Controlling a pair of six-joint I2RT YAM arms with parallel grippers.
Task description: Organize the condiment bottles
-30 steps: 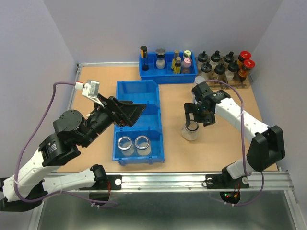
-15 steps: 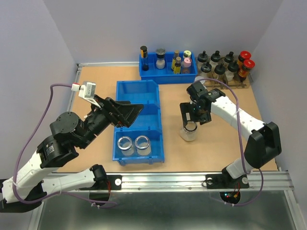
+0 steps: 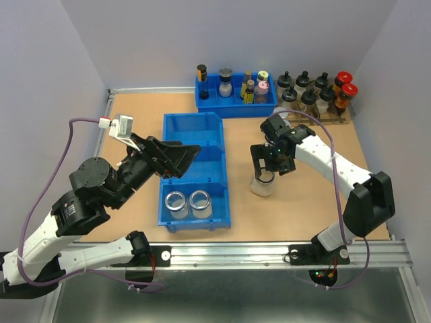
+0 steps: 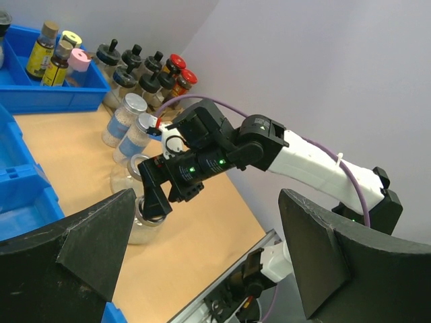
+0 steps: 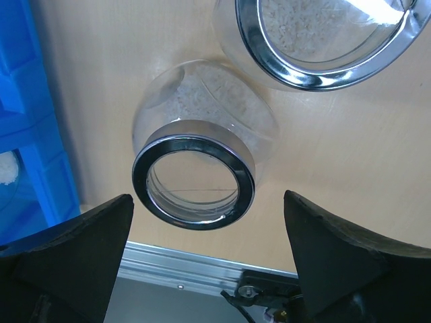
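Note:
An open clear glass jar with a silvery rim stands on the table right of the blue bin. My right gripper is down around its rim, open, and nudges it left. In the right wrist view the jar's rim lies between my spread fingers, with a second open jar beside it. Two more open jars stand in the bin's front compartment. Two pale-lidded jars stand behind the right arm. My left gripper is open and empty above the bin's middle.
The long blue bin has three compartments. A blue tray of small spice bottles stands at the back. A rack of black- and red-capped bottles stands at the back right. The table's metal front rail runs close to the jar.
My right gripper has shifted a little left and toward the bin, staying open over the jar. My left arm has drawn back slightly to the left.

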